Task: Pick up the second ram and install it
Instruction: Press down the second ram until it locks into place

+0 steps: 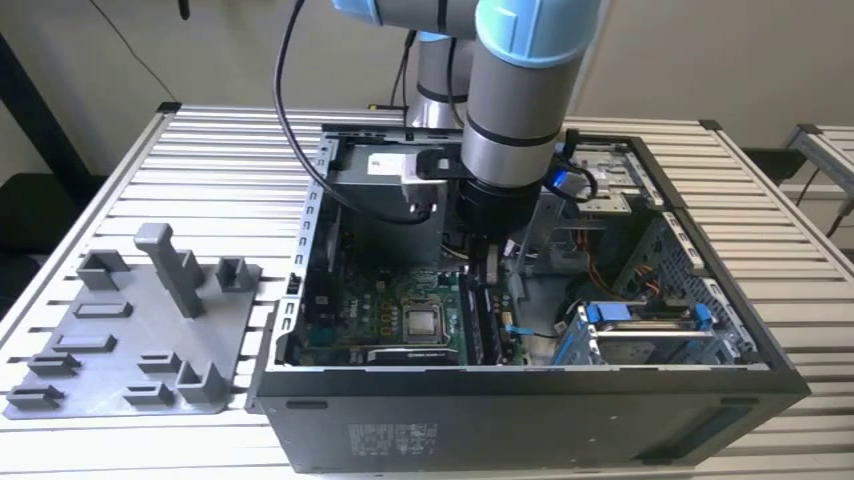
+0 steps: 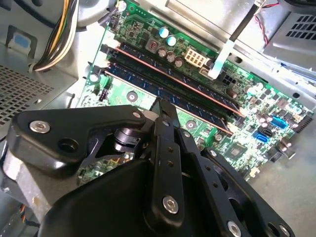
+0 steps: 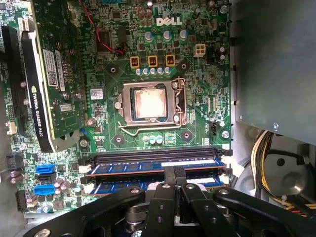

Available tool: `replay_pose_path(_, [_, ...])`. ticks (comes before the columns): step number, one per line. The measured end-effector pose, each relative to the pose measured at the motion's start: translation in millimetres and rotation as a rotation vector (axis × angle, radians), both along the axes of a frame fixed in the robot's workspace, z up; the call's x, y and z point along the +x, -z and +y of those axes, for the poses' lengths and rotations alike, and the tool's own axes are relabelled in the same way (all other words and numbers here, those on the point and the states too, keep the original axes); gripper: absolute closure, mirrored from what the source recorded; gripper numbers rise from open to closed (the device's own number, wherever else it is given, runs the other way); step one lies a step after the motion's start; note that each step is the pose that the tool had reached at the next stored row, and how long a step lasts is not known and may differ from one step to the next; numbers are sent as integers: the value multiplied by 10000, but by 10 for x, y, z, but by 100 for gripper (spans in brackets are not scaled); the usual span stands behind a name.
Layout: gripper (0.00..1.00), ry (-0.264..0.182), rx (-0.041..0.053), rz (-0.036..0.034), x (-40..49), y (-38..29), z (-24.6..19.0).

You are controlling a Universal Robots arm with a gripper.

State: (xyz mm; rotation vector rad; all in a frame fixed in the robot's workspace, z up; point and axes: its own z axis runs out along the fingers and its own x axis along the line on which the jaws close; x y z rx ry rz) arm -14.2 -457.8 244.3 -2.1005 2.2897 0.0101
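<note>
The arm reaches down into an open computer case that sits on a slatted table. In the exterior view the gripper hangs low inside the case, right above the memory slots beside the processor socket.

In the first wrist view the black fingers are pressed together, tips down at the slots, just below the processor socket. 2 blue-green memory sticks lie seated lengthwise in the slots. The second ram is the stick nearest the gripper, and the closed fingertips meet on or just over its top edge; they do not pinch it, but whether they press on it cannot be told. The second wrist view shows the same sticks running side by side across the green board, with the fingertip at their edge.

On the exterior view's left, a grey fixture plate with upright posts lies on the table, well apart from the arm
</note>
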Motion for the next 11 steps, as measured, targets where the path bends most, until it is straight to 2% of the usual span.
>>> replay_pose_path(6, [89, -196, -1, 0, 1, 72, -4])
replay_pose_path(11, [89, -305, 0, 7, 4, 82, -44])
